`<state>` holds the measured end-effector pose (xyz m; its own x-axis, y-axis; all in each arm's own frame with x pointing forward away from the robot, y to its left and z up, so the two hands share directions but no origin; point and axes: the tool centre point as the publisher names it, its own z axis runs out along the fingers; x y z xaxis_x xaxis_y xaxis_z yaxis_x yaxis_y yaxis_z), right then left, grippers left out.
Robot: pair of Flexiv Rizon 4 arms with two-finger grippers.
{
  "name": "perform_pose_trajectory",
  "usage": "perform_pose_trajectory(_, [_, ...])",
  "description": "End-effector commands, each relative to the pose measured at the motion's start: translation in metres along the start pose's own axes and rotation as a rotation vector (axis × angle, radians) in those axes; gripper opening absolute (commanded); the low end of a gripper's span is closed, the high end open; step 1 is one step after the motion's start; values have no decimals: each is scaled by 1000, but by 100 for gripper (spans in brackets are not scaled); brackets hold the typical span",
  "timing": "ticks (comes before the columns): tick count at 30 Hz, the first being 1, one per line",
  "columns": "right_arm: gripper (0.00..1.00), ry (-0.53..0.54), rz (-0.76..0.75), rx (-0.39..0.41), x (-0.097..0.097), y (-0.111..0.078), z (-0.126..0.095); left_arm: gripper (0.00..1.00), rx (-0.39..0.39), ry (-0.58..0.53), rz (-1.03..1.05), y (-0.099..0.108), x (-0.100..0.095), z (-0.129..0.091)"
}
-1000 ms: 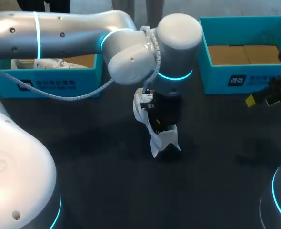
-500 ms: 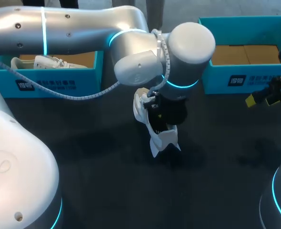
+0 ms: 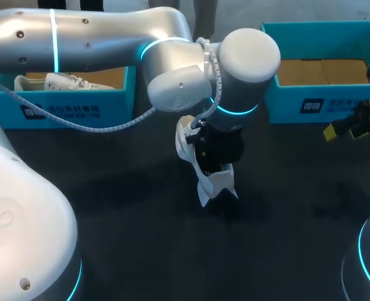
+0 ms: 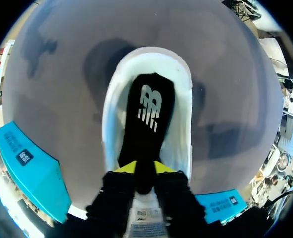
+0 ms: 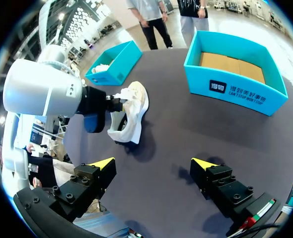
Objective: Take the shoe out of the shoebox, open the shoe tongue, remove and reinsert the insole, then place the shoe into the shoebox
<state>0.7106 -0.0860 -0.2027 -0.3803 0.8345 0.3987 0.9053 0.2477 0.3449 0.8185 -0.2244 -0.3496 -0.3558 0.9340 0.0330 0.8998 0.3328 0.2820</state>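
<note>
A white shoe (image 3: 212, 183) sits on the dark table at the middle, its opening turned up toward my left gripper (image 3: 214, 154), which points down into it. In the left wrist view the black insole (image 4: 149, 111) lies inside the shoe (image 4: 182, 124). The insole's heel end lies in the shoe's heel, away from my left gripper's (image 4: 144, 169) yellow tips. My right gripper (image 5: 153, 163) hangs open and empty above the table's right side, well away from the shoe (image 5: 135, 106). It shows at the right edge of the head view (image 3: 353, 126).
A blue shoebox (image 3: 78, 111) at the back left holds another white shoe (image 3: 59, 81). A second blue shoebox (image 3: 323, 103) at the back right shows only its brown cardboard floor. My left arm stretches across the table's back half.
My left arm's wrist has shifted a little to the right over the shoe. The shoe stays where it was, and my right arm has not moved.
</note>
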Motion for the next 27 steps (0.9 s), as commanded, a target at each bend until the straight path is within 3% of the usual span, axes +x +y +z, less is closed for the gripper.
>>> perform_pose_trajectory(1, [100, -1, 1, 1, 0, 0, 1, 100, 12, -5, 1, 0, 1, 2])
perform_pose_trajectory(27, [100, -1, 1, 1, 0, 0, 1, 100, 50, 6, -2, 0, 17, -7])
